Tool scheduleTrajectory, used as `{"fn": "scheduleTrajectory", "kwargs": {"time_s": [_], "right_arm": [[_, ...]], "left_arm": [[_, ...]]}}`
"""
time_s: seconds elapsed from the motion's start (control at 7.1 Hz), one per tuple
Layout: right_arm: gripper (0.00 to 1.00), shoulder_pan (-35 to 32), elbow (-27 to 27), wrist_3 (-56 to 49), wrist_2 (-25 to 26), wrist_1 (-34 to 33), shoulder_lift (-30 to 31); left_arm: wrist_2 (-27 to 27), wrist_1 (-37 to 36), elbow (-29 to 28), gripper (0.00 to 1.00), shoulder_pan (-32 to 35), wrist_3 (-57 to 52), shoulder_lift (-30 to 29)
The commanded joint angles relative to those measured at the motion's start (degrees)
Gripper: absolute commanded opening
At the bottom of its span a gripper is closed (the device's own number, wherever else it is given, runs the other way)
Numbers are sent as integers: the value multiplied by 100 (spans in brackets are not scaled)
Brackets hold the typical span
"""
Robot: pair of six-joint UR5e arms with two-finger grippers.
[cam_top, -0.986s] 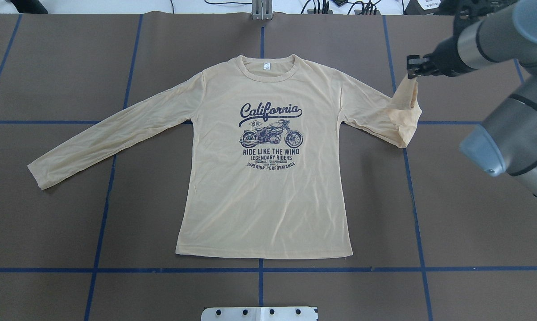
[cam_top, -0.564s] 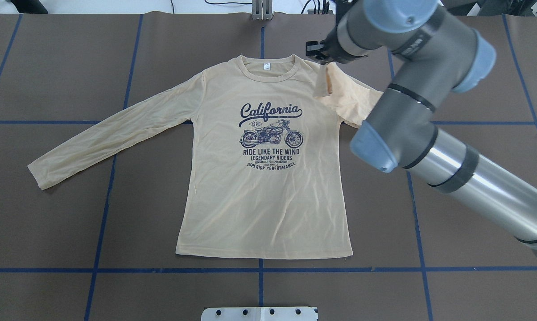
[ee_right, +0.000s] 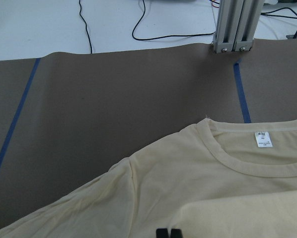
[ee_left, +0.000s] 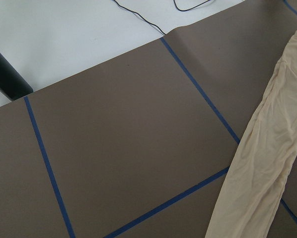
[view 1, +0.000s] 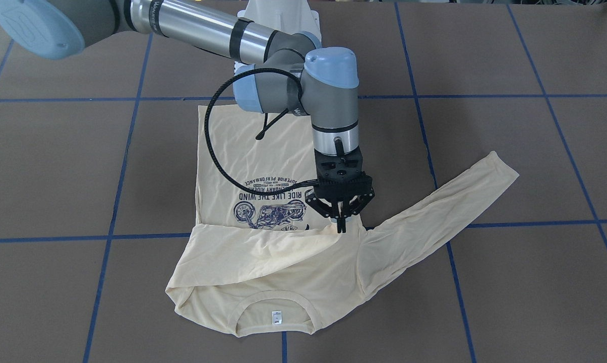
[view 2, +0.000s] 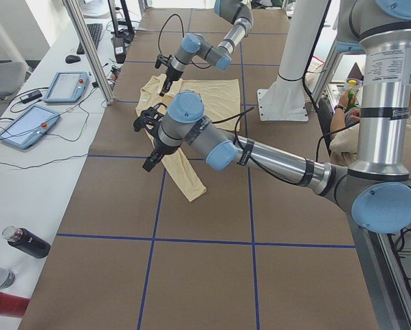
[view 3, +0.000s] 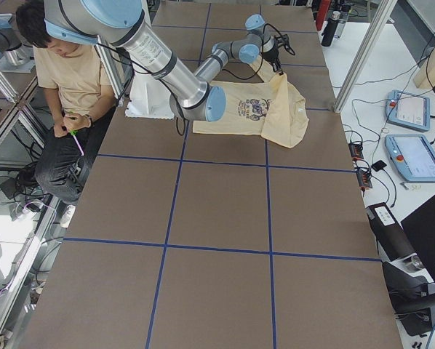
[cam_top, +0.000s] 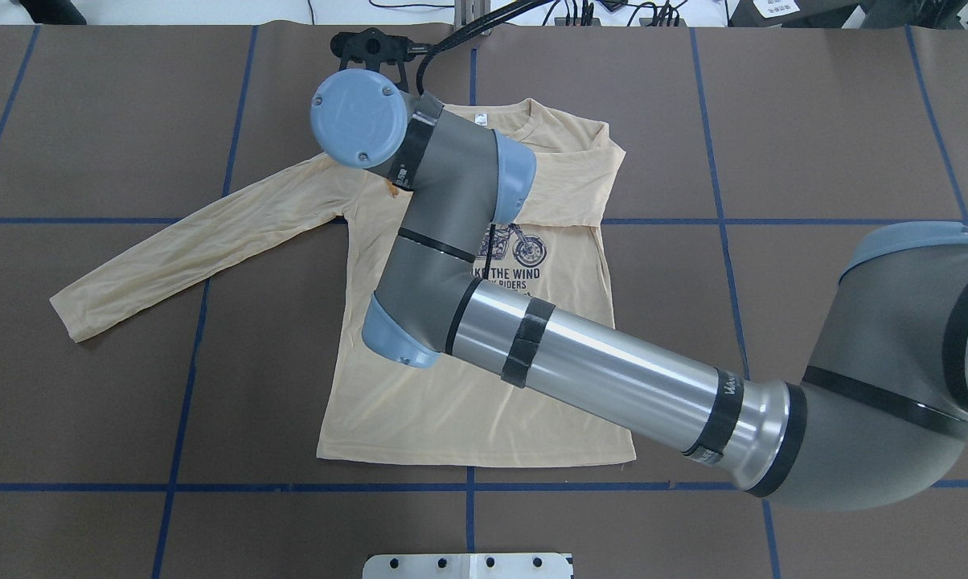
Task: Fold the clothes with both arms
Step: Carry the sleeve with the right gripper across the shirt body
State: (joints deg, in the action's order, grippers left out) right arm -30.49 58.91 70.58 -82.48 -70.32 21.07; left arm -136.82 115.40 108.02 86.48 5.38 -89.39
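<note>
Directly beneath the right hand [view 1: 341,227], front-facing view: T-shirt [view 1: 263,262], pale cream-yellow, flat on the desk [view 1: 510,282]. The hand is pinched shut on one sleeve's cuff, and that sleeve lies folded across the chest. The other sleeve stretches away from the hand.
Overhead view: right arm [cam_top: 613,370] hides the hand; navy print partly visible beside it.
Left-side view: left hand [view 2: 149,165] near the outstretched sleeve; it is open and empty.
Right wrist view: ribbed neck and white label [ee_right: 262,140] ahead of the fingertips [ee_right: 161,233].

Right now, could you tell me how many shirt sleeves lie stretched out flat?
1: the outstretched sleeve lies on the table; the folded sleeve crosses the shirt, pinched by the right gripper, jaws shut.
</note>
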Motion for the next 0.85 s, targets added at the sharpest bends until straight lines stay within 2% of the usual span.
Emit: {"fn": "scheduleTrajectory", "kwargs": {"time_s": [0.0, 0.14, 0.28, 0.42, 0.7], "right_arm": [[0, 245, -747, 349, 136, 27, -532], [17, 246, -767, 595, 136, 27, -560], [66, 246, -932, 675, 145, 27, -734], [99, 228, -1004, 685, 171, 27, -892], [100, 36, -935, 651, -29, -138, -947]], "left_arm": [[7, 0, 0, 100, 0, -2, 0], [7, 0, 0, 100, 0, -2, 0], [7, 0, 0, 100, 0, -2, 0], [15, 0, -9, 100, 0, 7, -9], [-2, 26, 35, 100, -18, 16, -9]]}}
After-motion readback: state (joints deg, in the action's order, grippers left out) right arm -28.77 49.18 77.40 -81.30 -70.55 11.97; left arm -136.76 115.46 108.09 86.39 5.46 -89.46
